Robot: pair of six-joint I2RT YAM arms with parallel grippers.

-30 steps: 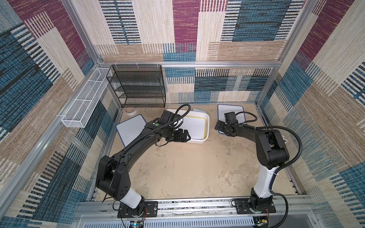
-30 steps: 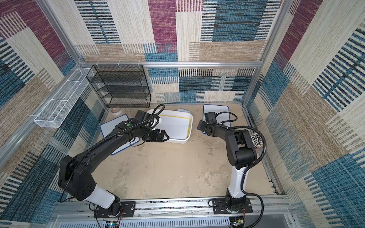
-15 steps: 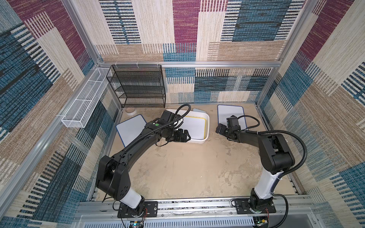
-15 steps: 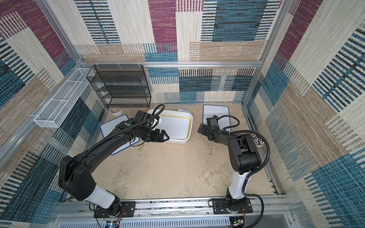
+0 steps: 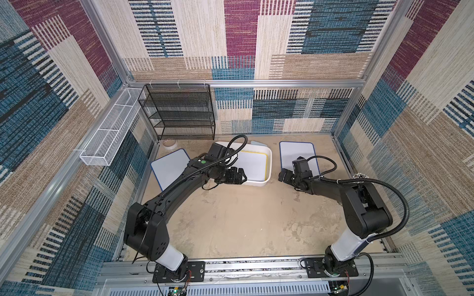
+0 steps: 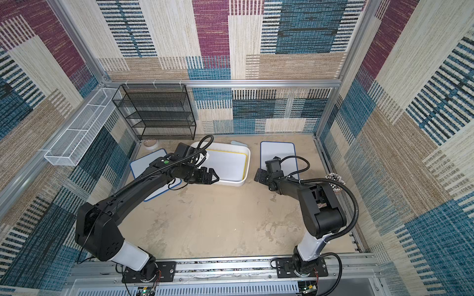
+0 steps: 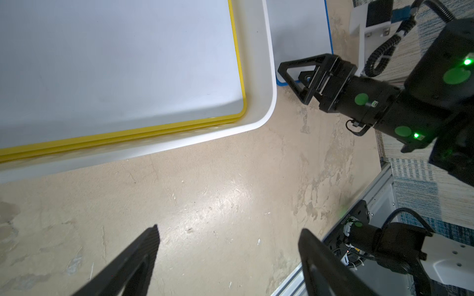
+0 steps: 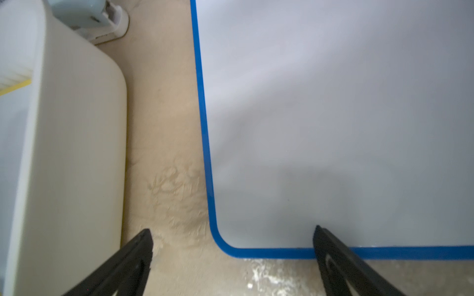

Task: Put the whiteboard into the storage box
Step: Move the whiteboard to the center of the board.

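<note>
You have a yellow-framed whiteboard [image 5: 252, 166] flat inside the storage box [image 5: 256, 183]. Still to store: the blue-framed whiteboard [image 5: 296, 151] and the second blue-framed whiteboard [image 5: 169, 166], on the floor flanking the box. The left gripper [image 5: 243, 176] and right gripper [image 5: 282, 175] both gape wide, empty — the right hovers at the first blue board's box-side corner.

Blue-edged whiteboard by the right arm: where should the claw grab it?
Probably its near short edge, beside the rounded corner, coming low from the robot's side. The blue-edged whiteboard lies flat and thin on the table, so only an edge offers a pinch, and the open right claw straddles that corner.
</note>
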